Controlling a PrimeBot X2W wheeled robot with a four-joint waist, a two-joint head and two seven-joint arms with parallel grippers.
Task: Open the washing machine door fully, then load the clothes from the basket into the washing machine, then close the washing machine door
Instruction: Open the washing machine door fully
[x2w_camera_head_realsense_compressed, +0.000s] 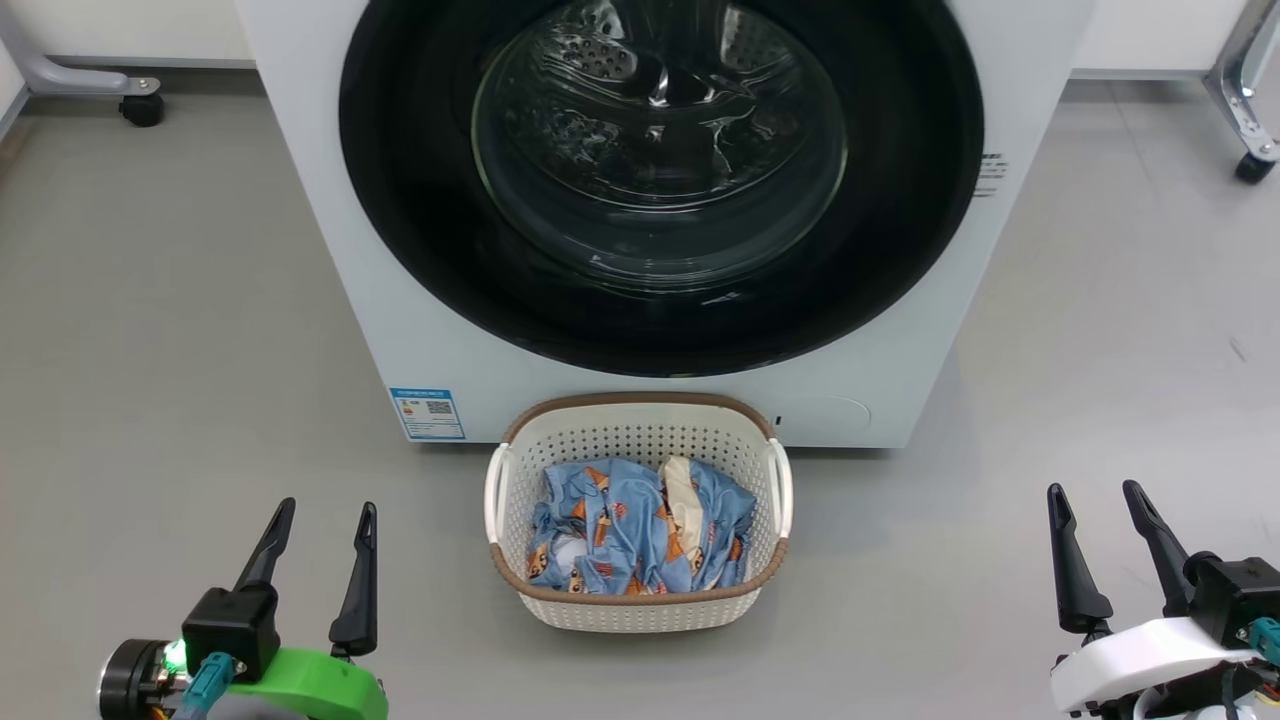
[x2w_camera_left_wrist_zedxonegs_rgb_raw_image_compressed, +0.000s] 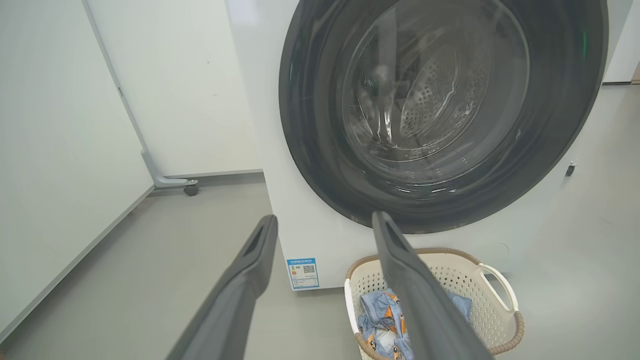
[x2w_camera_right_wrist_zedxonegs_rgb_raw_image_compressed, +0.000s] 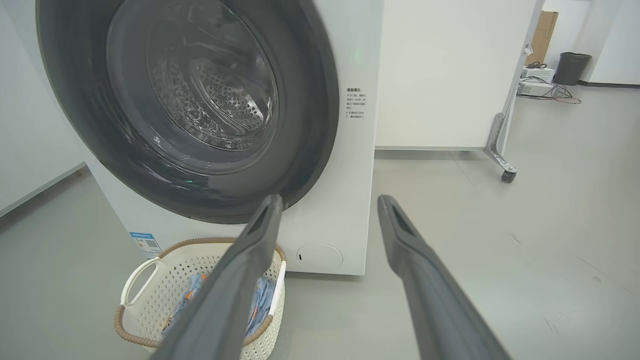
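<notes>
Hovering well above the grey floor, the left gripper (x2w_camera_head_realsense_compressed: 329, 506) and the right gripper (x2w_camera_head_realsense_compressed: 1092, 489) both point forward with their dark fingers spread wide and nothing between them.

Between the two, and set further forward, the basket (x2w_camera_head_realsense_compressed: 640, 400) stands on the floor just in front of the washing machine (x2w_camera_head_realsense_compressed: 450, 360). Its long axis seems to run left to right, with a handle at each end. The clothes (x2w_camera_head_realsense_compressed: 620, 530) lie bunched inside it, light blue with orange-brown figures and a cream strip.

Beyond and above the basket, the washing machine door (x2w_camera_head_realsense_compressed: 660, 170) sits shut and flat against the machine's front, so the first step is not yet done. Being round, it has no long axis. It lies ahead of and above both grippers, roughly midway, with the left gripper looking a little nearer to it and to the basket. No handle or hinge side can be made out, so I cannot tell which edge swings out.

A blue sticker (x2w_camera_head_realsense_compressed: 427, 413) at the machine's lower left carries a QR code and print too small to read. A block of small Chinese text (x2w_camera_right_wrist_zedxonegs_rgb_raw_image_compressed: 356, 102) beside the door's right edge is also illegible. No brand name is visible.
</notes>
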